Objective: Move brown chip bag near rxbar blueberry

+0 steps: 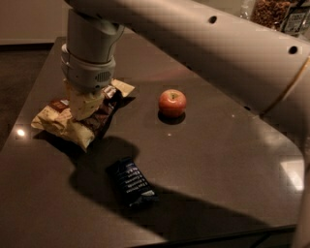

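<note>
Three items lie on the dark tabletop [227,160]: the brown chip bag [60,125] at the left of the frame, a red apple [172,102] near the middle, and the rxbar blueberry [131,183] lower down, just left of centre. The gripper [86,107] hangs at a tilt from a thick grey wrist in the upper left of the frame, and its pale fingers [82,102] reach into the middle of the bag. The jaws stand drawn together, pinching the crinkled top of the bag over its dark brown panel. The cream-tan left end of the bag spreads out to the left and below the jaws, while a smaller corner of it shows to their right, pointing toward the apple. The bag casts a dark shadow under its lower edge, and that shadow runs down toward the blue bar. The bar lies flat with its long side slanting from upper left to lower right, white text facing up, below and to the right of the bag and apart from it. The apple sits upright, well to the right of the bag and above the bar, touching neither. The robot's broad white arm [203,38] sweeps across the top of the frame and down the right edge. A container of brown contents [269,12] stands in the upper right corner.
</note>
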Robot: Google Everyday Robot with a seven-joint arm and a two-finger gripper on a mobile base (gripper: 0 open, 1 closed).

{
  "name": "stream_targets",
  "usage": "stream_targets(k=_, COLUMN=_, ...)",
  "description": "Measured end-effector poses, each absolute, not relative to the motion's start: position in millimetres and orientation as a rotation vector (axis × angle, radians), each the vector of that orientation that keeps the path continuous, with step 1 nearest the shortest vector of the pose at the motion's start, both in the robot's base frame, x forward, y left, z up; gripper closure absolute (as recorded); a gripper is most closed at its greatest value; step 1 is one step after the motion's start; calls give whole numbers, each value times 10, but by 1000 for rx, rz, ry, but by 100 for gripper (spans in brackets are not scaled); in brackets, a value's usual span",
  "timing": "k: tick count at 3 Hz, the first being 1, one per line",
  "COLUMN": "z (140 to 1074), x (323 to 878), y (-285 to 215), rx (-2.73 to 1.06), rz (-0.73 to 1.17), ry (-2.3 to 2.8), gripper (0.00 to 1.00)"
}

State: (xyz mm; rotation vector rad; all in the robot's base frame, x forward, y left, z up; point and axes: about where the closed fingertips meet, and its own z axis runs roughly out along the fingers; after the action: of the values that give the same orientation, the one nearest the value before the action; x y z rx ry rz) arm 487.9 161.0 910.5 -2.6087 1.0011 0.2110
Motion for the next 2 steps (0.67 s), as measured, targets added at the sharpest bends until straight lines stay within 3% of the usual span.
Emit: stream_targets(k=2, z=9164, x=4425, y=1196, rx=-2678, rz=361, ry=784, gripper=100)
